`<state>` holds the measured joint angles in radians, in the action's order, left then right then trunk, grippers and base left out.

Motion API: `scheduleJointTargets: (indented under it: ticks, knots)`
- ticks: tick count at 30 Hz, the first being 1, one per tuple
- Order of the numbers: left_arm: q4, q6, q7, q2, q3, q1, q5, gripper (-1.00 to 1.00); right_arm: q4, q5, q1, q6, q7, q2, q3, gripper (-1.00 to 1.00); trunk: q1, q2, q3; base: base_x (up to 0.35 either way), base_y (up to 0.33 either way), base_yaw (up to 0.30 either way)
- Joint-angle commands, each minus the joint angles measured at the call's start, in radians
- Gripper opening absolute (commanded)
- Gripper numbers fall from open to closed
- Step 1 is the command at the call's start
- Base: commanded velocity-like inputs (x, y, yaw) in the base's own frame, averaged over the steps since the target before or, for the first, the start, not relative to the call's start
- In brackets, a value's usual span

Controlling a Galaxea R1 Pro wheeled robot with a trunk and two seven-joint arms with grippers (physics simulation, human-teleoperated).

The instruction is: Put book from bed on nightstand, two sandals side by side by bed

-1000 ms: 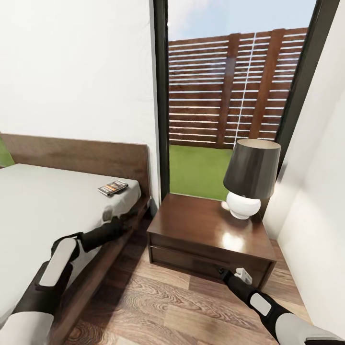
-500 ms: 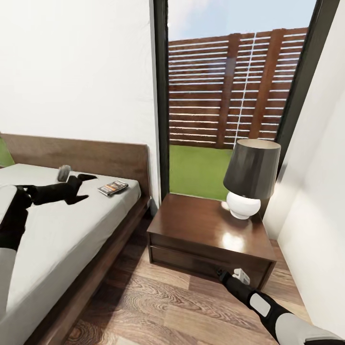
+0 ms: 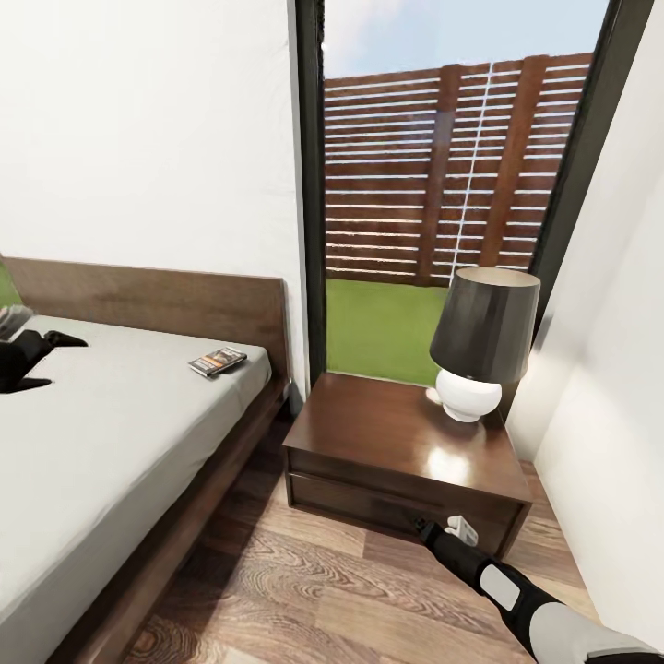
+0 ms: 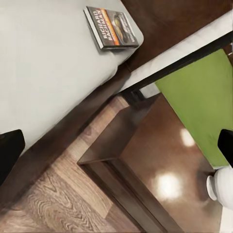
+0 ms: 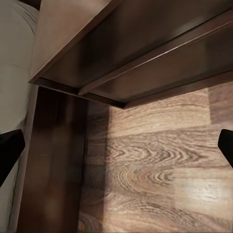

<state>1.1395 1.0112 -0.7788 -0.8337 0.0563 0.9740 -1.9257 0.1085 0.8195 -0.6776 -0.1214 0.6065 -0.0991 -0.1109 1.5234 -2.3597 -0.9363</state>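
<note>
— Black, that left gripper (image 3: pixel 41 360), its fingers spread apart and holding nothing, hanging above the light-grey mattress of the bed (image 3: pixel 111 433).

— And the book (image 3: pixel 218 361)?

— Well apart from that gripper, out toward the window (image 3: pixel 443 184) side, flat on the mattress corner near the headboard (image 3: pixel 157 304). The left wrist view shows it too (image 4: pixel 112 27), dark cover with an orange band (title lettering white).

— What lies past the book?

— The nightstand (image 3: pixel 406 461), dark brown, just beside the bed, carrying a lamp (image 3: pixel 480 346) with a dark shade and a white round base.

— The right gripper (image 3: pixel 438 527)?

— Low, just in front of the nightstand's drawer front, over the wood-plank floor (image 3: pixel 304 590). Its wrist view has the dark fingertips at opposite edges, so they stand wide, pinching nothing; between them the nightstand's drawer front and the planks.
</note>
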Motion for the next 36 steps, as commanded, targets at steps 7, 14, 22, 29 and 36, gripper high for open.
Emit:
scheduleJointTargets:
  ticks: [7,14,22,29,36]
  knots:
    - [0.004,0.0,-0.015,-0.047,0.015,0.002,-0.065,1.0,0.0,0.01,0.0,-0.006,0.048,-0.003,-0.005,1.0,0.0,0.0,-0.001,0.0,0.0,0.0]
    - [-0.003,0.0,-0.017,-0.051,0.02,0.001,-0.071,1.0,0.0,0.01,0.0,-0.005,0.072,-0.004,-0.004,1.0,0.0,0.0,-0.001,0.022,0.018,0.0]
    - [-0.015,0.0,-0.018,-0.049,0.023,0.0,-0.07,1.0,0.001,0.004,0.0,-0.004,0.209,-0.006,-0.006,1.0,0.0,0.0,-0.001,0.139,0.108,0.0]
    - [-0.025,0.001,-0.019,-0.045,0.023,0.0,-0.069,1.0,0.004,-0.077,-0.001,-0.006,0.416,-0.007,-0.049,1.0,0.0,0.0,-0.001,0.167,0.119,0.0]
    - [-0.028,0.001,-0.02,-0.044,0.023,0.0,-0.069,1.0,0.019,-0.13,-0.001,-0.006,0.596,-0.009,-0.067,1.0,0.0,0.0,-0.001,0.157,0.059,0.0]
